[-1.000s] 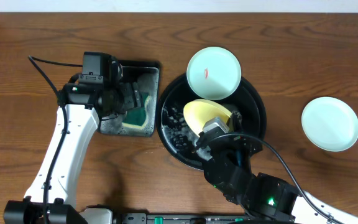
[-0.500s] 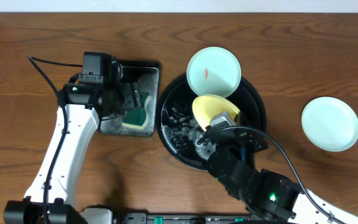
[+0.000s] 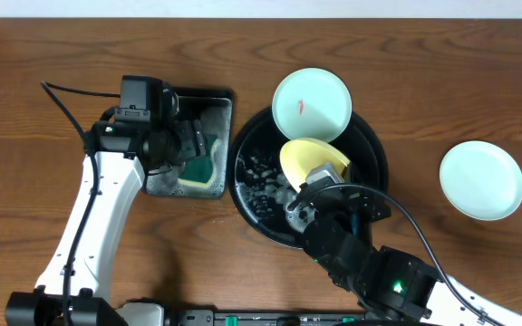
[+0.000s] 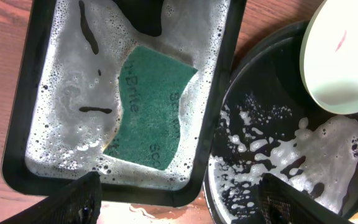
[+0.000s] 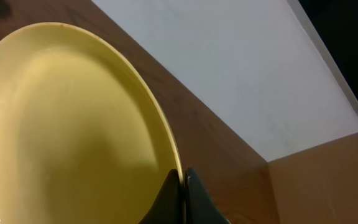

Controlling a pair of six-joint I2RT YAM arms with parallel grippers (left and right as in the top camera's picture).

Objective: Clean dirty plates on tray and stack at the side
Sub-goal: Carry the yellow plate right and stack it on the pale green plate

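My right gripper (image 5: 182, 180) was pinched shut on the edge of the yellow plate (image 3: 308, 158). The plate was tipped up on its side over the middle of the big round tray (image 3: 376, 152). From the right wrist camera I could see the two fingers squeezed on the thin rim, and the side of the plate I could see looked clean.

White soap bubbles (image 3: 259, 177) lay on the left part of the tray. A pale blue plate (image 3: 311, 104) sat at the far edge of the tray, with part of it sticking out over the rim. It had a small red smear (image 3: 302, 106) on it. Another pale blue plate (image 3: 481, 179) lay flat on the wooden table (image 3: 442, 72), well apart from the tray on the right. I could see no mark on it.

My left gripper (image 3: 191, 143) hung over the small sponge tray (image 4: 18, 124) with its fingers spread wide and nothing in them. A green sponge (image 4: 154, 112) lay in the soapy water below it. The sponge tray sat just beside the big tray, on its left.
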